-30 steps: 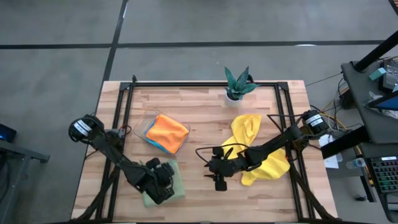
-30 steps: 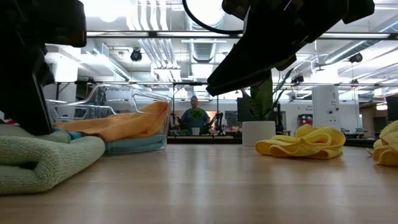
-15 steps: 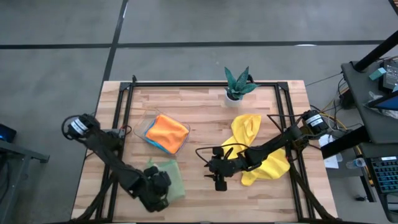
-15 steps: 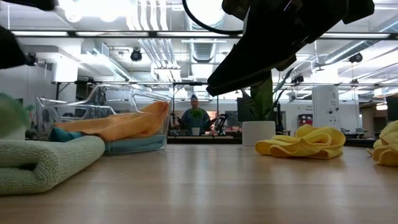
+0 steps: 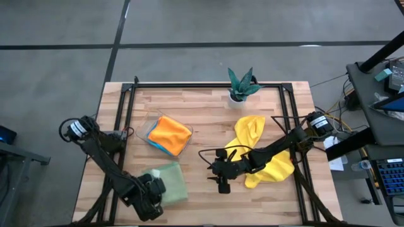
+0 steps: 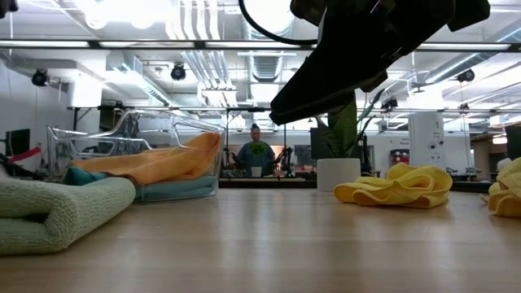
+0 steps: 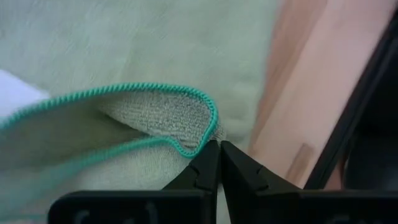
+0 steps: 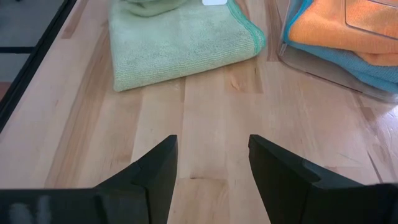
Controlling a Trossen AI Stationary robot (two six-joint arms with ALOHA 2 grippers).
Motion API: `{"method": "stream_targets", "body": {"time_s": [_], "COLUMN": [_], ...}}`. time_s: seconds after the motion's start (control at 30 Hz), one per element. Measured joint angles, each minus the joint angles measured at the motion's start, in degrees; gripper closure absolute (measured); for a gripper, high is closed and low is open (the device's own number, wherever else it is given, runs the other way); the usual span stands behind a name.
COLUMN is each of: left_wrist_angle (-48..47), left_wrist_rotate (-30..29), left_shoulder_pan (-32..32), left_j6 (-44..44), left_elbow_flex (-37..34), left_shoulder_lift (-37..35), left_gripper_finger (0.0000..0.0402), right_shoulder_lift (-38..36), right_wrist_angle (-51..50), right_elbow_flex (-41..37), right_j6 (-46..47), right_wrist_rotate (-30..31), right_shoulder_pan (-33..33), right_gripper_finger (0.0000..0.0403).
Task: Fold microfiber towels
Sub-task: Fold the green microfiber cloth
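Left gripper [image 5: 146, 203] has moved over the pale green towel [image 5: 169, 183] toward the table's near-left corner since a second ago; I had it sitting on top of the cloth then, now it's over the towel's near-left part. Its fingers went from slightly apart to fully pinched together. In the left wrist view the fingertips [image 7: 214, 163] are shut on a thin bit of a turned-up teal-stitched hem of the green towel [image 7: 155, 118].

Green towel lies folded on the wooden table [image 5: 208, 107], near-left area. In the high view its long axis runs roughly front to back, tilted a little. In the low view the rolled fold [image 6: 57, 213] faces the camera at far left.

Right gripper [image 5: 223, 180] hasn't moved: hovering mid-table, fingers standing wide, holding nothing. The green towel [image 8: 180, 43] is ahead of it, well apart, bare wood between.

Orange towel [image 5: 170, 133] sits on a blue towel [image 5: 154, 144] in the clear tray [image 5: 145, 128], just behind the green one. Yellow towels [image 5: 259, 148] are crumpled in a heap on the right side, under the right arm. Potted plant [image 5: 241, 85] at the far edge, a person [image 6: 256, 155] seated far off in the room.
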Motion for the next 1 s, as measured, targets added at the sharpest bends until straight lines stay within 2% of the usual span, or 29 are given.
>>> {"method": "stream_targets", "body": {"time_s": [0.27,0.47,0.73,0.9,1.0], "left_wrist_angle": [-1.78,-1.33,-1.29,-1.20,-1.19], "left_wrist_rotate": [6.00,13.30,23.63,24.51,22.80], "left_shoulder_pan": [-0.25,-0.25,-0.57,-2.55,-3.89], "left_j6": [-2.23,-2.68,-10.75,-16.90,-19.70], "left_elbow_flex": [0.08,0.16,1.79,4.43,5.15], "left_shoulder_lift": [-0.01,-0.03,-0.09,-0.14,-0.14], "left_gripper_finger": [0.0395,0.0336,0.0266,0.0261,0.0261], "right_shoulder_lift": [0.39,1.07,1.07,1.07,1.07], "right_wrist_angle": [0.23,0.16,0.06,0.21,0.44], "right_elbow_flex": [0.00,0.00,0.00,-0.12,-0.43], "right_j6": [0.05,0.05,-1.37,-3.41,-3.92], "right_wrist_rotate": [0.00,0.00,0.00,0.00,0.02], "right_shoulder_pan": [0.00,0.00,0.00,0.00,0.00], "right_gripper_finger": [0.0215,0.0215,0.0215,0.0215,0.0215]}}
